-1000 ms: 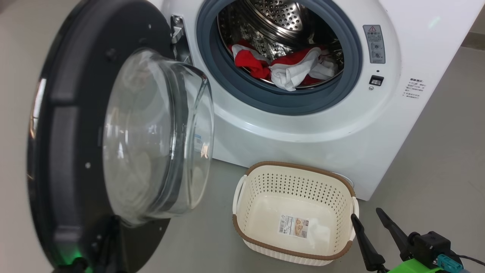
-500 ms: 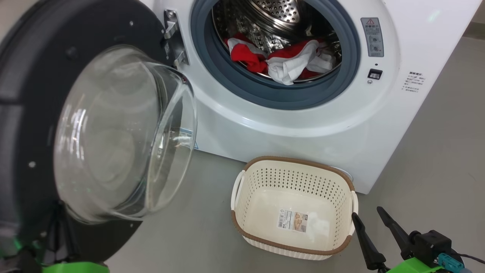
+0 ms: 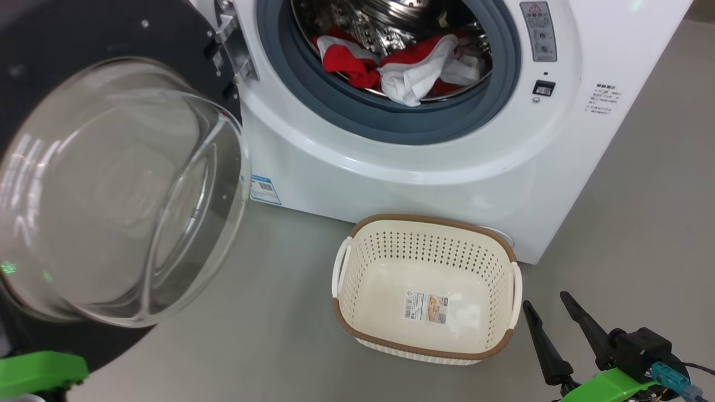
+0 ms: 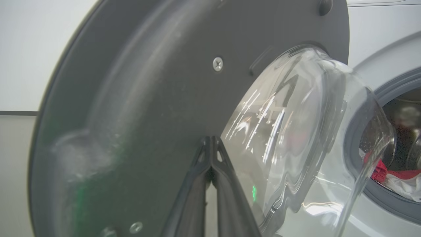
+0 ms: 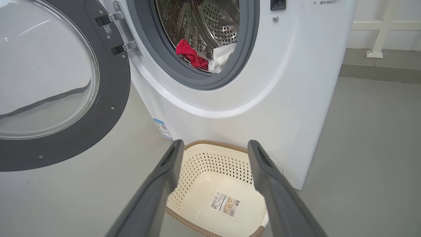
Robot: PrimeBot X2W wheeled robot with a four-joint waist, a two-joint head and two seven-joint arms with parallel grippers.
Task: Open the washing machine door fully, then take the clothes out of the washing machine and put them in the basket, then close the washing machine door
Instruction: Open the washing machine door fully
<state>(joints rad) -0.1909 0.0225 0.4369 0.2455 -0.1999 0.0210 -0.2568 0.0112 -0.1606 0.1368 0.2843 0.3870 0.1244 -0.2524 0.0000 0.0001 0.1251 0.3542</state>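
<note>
The washing machine door [image 3: 84, 33] stands swung out to the left, its clear glass bowl [image 3: 111, 190] facing me. My left gripper [image 4: 210, 140] is shut, its tips against the door's dark inner face [image 4: 148, 98] beside the bowl. Red and white clothes [image 3: 402, 67] lie in the steel drum of the white washing machine [image 3: 391, 184], also the clothes [image 5: 189, 52] behind the grey ring. The cream basket [image 3: 424, 222] sits on the floor before the machine, its label showing on its bottom. My right gripper [image 3: 546, 301] is open, just right of the basket [image 5: 213, 161], holding nothing.
Grey floor [image 3: 268, 335] spreads between door and basket. The door's metal hinge [image 3: 232, 50] juts at the opening's left edge. A blue label [image 3: 263, 190] sits low on the machine's front. A white frame [image 5: 378, 36] stands by the wall at the right.
The door has swung farther open to the left, my shut left gripper going with it. The head view has shifted too. My right gripper has stayed beside the basket.
</note>
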